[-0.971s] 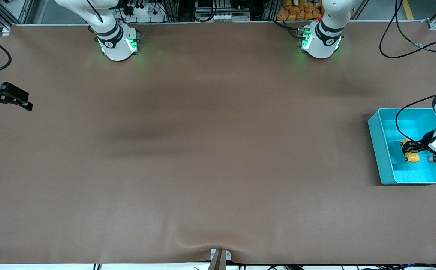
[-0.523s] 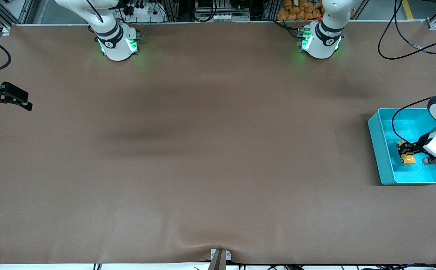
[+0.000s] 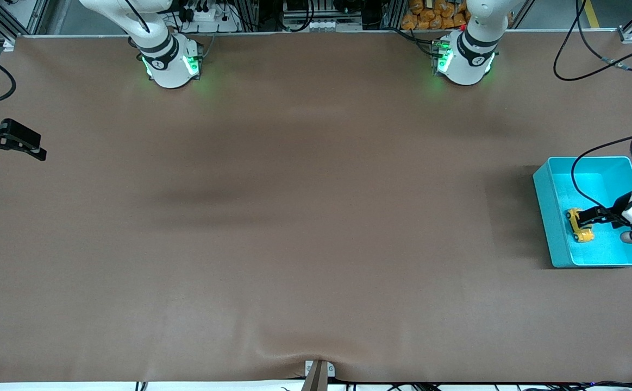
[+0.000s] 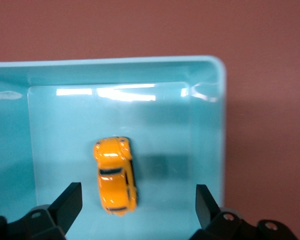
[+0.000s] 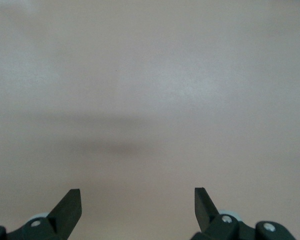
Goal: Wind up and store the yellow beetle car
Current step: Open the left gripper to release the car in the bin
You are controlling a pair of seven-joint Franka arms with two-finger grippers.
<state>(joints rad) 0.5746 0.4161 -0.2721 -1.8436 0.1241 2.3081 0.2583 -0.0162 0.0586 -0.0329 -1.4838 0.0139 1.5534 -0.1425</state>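
Observation:
The yellow beetle car (image 3: 580,227) lies on the floor of the turquoise bin (image 3: 545,209) at the left arm's end of the table. My left gripper (image 3: 585,219) is open well above the car, over the bin. In the left wrist view the car (image 4: 115,175) sits between the spread fingertips (image 4: 69,196), nearer one of them and touching neither. My left gripper (image 4: 136,199) holds nothing. My right gripper (image 3: 19,156) waits open and empty over the table edge at the right arm's end, and the right wrist view (image 5: 137,200) shows only bare table under it.
The bin's walls (image 4: 210,75) surround the car. A brown mat (image 3: 305,217) covers the table. The two arm bases (image 3: 171,62) stand along the edge farthest from the front camera. A black cable (image 3: 579,174) hangs over the bin.
My left gripper carried the car in the bin toward the wall facing the right arm, then opened. The car now lies free on the bin floor. The right arm has not moved.

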